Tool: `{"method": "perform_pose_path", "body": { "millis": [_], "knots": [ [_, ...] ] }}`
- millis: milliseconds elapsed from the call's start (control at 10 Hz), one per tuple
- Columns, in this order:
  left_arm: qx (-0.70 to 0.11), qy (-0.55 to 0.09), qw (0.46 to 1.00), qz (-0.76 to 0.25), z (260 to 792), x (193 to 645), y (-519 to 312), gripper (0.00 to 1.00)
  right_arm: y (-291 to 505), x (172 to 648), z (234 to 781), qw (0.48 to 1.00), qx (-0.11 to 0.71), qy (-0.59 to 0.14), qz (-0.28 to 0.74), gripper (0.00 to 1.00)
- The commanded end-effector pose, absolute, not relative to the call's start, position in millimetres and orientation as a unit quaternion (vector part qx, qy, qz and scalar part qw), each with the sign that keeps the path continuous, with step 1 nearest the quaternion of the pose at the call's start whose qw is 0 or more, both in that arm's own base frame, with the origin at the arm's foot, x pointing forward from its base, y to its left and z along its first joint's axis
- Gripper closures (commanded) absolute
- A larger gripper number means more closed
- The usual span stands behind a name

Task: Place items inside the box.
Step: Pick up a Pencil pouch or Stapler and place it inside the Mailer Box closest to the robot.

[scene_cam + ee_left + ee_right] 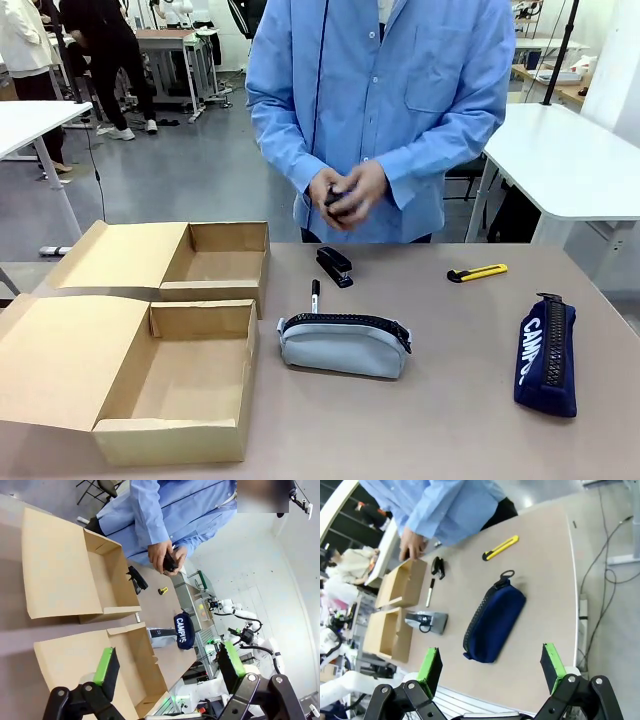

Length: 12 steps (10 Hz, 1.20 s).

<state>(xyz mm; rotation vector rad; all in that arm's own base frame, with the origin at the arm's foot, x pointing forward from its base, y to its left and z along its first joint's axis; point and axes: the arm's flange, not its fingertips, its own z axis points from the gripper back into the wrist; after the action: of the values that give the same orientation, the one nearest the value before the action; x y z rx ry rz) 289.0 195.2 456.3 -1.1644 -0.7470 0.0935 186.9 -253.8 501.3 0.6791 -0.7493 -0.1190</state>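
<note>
Left end effector (167,652) and right end effector (490,652) gaped wide, both empty, navy pouch (546,355) lettered "CAMPUS" lower right on bench (450,430), grey pouch (343,347) centre, stapler (334,267) behind it, open box (170,440) lower left.

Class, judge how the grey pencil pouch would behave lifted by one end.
The grey pouch looks like soft fabric, so it would probably sag. Its plump shape suggests contents that may shift. Broad and low, it seems unlikely to roll.
</note>
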Motion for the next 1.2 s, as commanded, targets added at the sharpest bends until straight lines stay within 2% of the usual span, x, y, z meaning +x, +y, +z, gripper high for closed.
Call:
{"method": "perform_pose_path", "body": {
  "millis": [0, 300, 400, 700, 900, 1100],
  "knots": [
    [-0.54, -0.356, 0.761, 0.035, 456, 290, 195, 0.0, -252, 186, 504, 0.876, 0.32, -0.358, -0.05, 0.0],
    [-0.54, -0.356, 0.761, 0.035, 456, 290, 195, 0.0, -252, 188, 503, 0.875, 0.323, -0.357, -0.054, 0.0],
    [-0.54, -0.356, 0.761, 0.035, 456, 290, 195, 0.0, -221, 204, 506, 0.886, 0.301, -0.353, -0.009, 0.0],
    [-0.54, -0.356, 0.761, 0.035, 456, 290, 195, 0.0, -90, 261, 506, 0.893, 0.248, -0.324, 0.187, 0.0],
    [-0.54, -0.356, 0.761, 0.035, 456, 290, 195, 0.0, 16, 286, 478, 0.869, 0.245, -0.256, 0.346, 0.0],
    [-0.54, -0.356, 0.761, 0.035, 456, 290, 195, 0.0, 112, 280, 443, 0.827, 0.214, -0.195, 0.482, 0.0]
  ]
}}
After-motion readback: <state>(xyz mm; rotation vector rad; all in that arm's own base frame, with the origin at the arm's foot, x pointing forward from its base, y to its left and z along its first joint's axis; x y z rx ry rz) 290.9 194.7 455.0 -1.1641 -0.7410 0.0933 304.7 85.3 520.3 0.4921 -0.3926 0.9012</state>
